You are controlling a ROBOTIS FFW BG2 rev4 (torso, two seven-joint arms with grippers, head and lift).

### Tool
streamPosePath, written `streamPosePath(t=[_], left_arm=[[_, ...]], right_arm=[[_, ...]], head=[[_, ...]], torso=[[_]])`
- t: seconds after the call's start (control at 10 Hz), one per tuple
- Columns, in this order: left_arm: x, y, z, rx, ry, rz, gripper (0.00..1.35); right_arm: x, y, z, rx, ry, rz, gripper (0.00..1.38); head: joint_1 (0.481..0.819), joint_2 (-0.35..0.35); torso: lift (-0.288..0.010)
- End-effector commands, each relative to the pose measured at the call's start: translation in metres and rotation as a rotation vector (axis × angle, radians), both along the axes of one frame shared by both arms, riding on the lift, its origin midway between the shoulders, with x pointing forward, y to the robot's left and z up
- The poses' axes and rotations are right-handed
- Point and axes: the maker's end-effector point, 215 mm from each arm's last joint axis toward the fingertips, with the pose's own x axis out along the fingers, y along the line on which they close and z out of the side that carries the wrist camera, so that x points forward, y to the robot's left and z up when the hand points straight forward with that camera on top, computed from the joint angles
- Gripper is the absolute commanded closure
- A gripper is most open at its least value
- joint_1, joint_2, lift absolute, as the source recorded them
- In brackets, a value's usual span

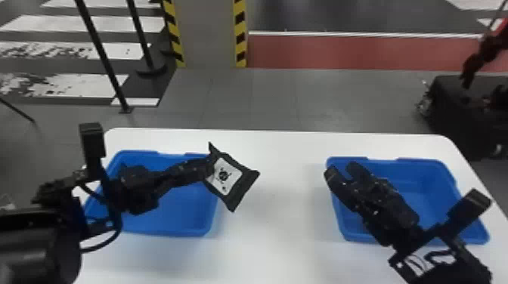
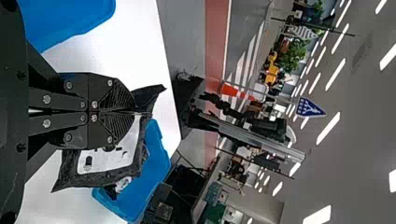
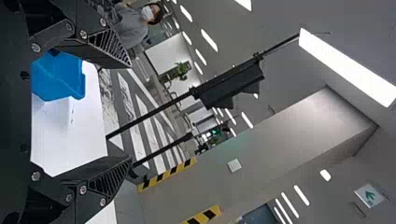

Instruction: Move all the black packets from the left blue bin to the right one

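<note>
Left gripper [image 1: 210,166] has one black packet [image 1: 227,180] pinched tight over the counter [image 1: 279,211], just off the left bin's inner side, while the right gripper [image 1: 342,170] is wide with nothing in it over the right bin. The left bin [image 1: 177,223] looks bare where the arm isn't blocking, so maybe that's the last one, and the right bin [image 1: 419,192] might hold something, can't really tell, so the drop's still left.

The bins [image 1: 181,219] are blue, the table [image 1: 272,234] white.
</note>
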Motion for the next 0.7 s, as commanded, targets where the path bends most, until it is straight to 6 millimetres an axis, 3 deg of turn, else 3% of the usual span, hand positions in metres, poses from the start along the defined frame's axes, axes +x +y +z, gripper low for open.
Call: streamPosePath(t=[0.0,0.3,0.6], left_arm=[[0.012,-0.026,0.000,-0.037,-0.003,-0.048,1.22],[0.033,-0.062,-0.001,-0.077,0.001,-0.113,1.22],[0.038,-0.087,-0.001,-0.099,0.017,-0.153,1.22]], right_arm=[[0.001,0.017,0.002,0.016,0.011,0.054,0.35],[-0.006,0.061,0.008,0.042,0.041,0.208,0.35],[-0.011,0.082,0.008,0.054,0.065,0.275,0.35]], head=[[0.695,0.036],[0.695,0.030],[0.695,0.029]], torso=[[-0.110],[-0.110],[-0.110]])
